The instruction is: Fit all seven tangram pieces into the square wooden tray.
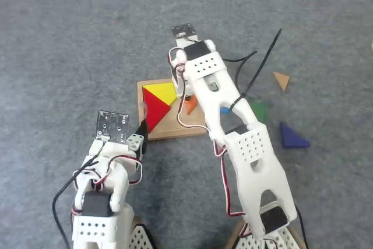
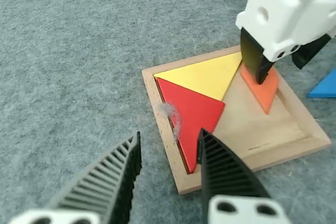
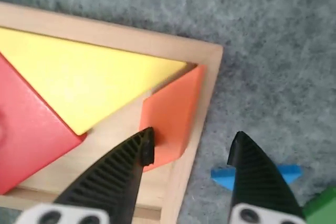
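The square wooden tray [image 1: 182,125] sits just left of centre in the high view, on a grey mat [image 1: 70,56]. A yellow triangle [image 1: 160,92] fills the tray's upper left part. A red triangle [image 1: 154,112] lies against it below, along the left wall. An orange parallelogram [image 3: 170,114] rests inside by the right wall, its tip meeting the yellow triangle's point.

The right gripper [image 3: 191,148] hangs over the parallelogram with its jaws wide apart and holding nothing. One finger is at the parallelogram's edge and the other is outside the rim, over the mat. The left gripper [image 2: 168,166], at the tray's lower left corner, is likewise spread and empty.

Right of the tray lie a light blue piece [image 1: 225,110], a green piece [image 1: 259,110] and a dark blue triangle [image 1: 291,136]. A tan triangle [image 1: 282,80] lies toward the upper right.
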Controlling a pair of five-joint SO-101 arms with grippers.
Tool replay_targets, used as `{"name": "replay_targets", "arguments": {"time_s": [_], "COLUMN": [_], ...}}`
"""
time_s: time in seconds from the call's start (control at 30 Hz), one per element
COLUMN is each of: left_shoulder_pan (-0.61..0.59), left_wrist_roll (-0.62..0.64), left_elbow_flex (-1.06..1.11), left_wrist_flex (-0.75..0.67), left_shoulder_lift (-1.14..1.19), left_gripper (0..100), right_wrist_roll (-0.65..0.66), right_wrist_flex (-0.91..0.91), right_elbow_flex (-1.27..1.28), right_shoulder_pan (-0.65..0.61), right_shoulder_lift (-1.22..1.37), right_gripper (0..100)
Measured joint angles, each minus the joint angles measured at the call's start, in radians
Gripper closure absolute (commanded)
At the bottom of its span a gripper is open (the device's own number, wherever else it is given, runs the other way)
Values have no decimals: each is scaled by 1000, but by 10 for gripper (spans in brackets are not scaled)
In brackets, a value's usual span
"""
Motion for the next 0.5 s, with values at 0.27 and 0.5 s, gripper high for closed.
{"name": "replay_targets", "arguments": {"time_s": [0.27,0.5], "left_shoulder_pan": [0,0], "left_wrist_roll": [0,0], "left_elbow_flex": [0,0], "left_wrist_flex": [0,0], "left_shoulder_lift": [0,0], "left_gripper": [827,827], "right_wrist_roll": [2,37], "right_wrist_flex": [75,-11], "right_elbow_flex": [0,0], "right_shoulder_pan": [6,3], "right_shoulder_lift": [-95,-54], "right_gripper": [768,768]}}
